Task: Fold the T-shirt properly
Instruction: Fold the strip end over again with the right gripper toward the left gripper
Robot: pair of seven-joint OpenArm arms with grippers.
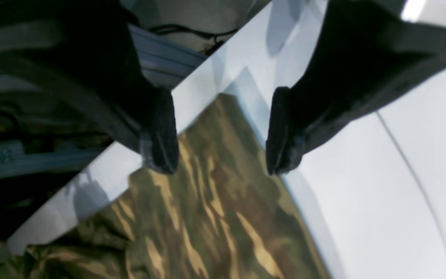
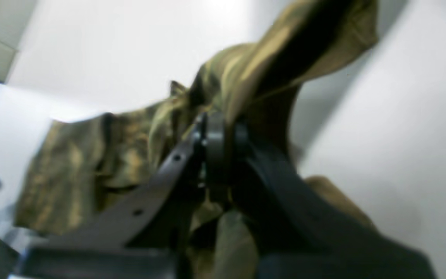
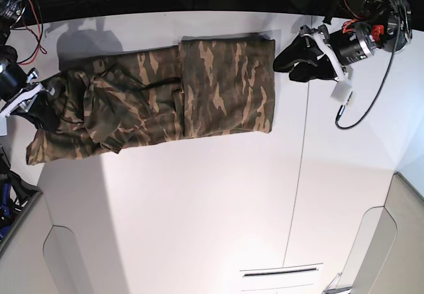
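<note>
The T-shirt [image 3: 165,92] is lying stretched across the far part of the white table [image 3: 199,208], its smoother folded portion sitting toward the base view's right and a rumpled, bunched mass spreading toward that view's left edge. The right gripper [image 2: 219,128] is pinching a fold of the camouflage cloth, its dark jaws pressed together on the fabric, which is rising in a crumpled peak above them in the blurred right wrist view; in the base view this gripper [image 3: 40,105] is sitting at the shirt's bunched end. The left gripper [image 1: 223,131] is hovering with its jaws spread wide, one padded fingertip [image 1: 163,131] on each side of the shirt's corner near the table edge, gripping nothing. In the base view it [image 3: 298,59] is sitting just beside the shirt's folded end
</note>
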